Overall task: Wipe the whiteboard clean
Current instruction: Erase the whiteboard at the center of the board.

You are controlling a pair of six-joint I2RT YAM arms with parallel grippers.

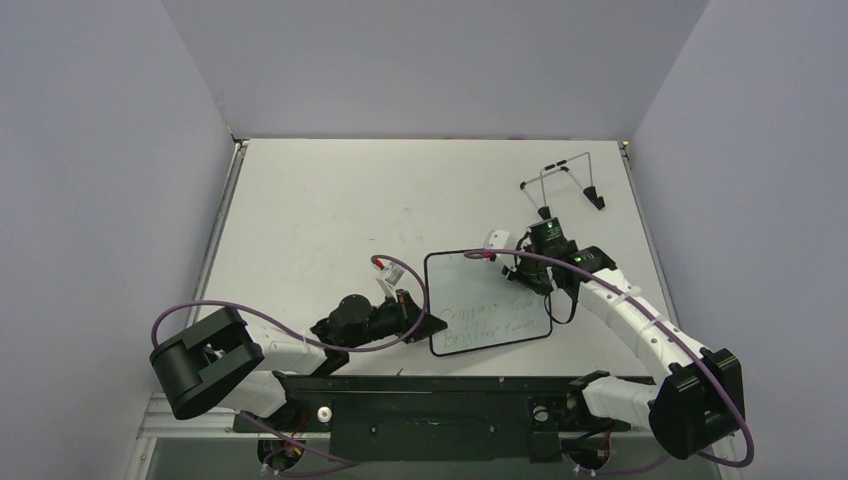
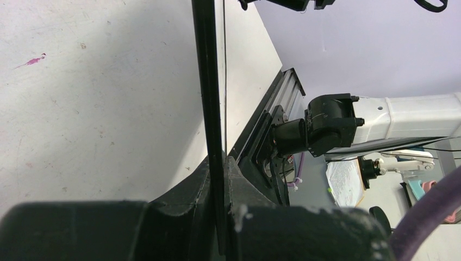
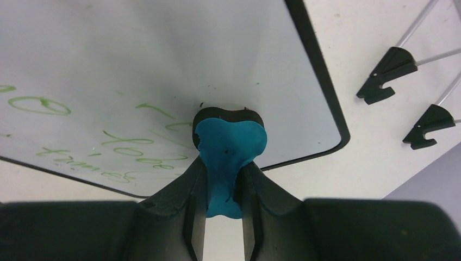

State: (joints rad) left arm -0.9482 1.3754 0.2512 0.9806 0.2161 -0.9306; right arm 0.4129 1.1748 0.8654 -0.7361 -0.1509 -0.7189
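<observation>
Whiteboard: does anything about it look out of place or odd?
The whiteboard is off its wire stand, which sits empty at the far right. The left gripper clamps its left edge; green writing covers its near half. The right gripper holds a blue eraser against it.

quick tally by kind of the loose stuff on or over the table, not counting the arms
whiteboard: 1
blue eraser: 1
wire stand: 1
total: 3
</observation>
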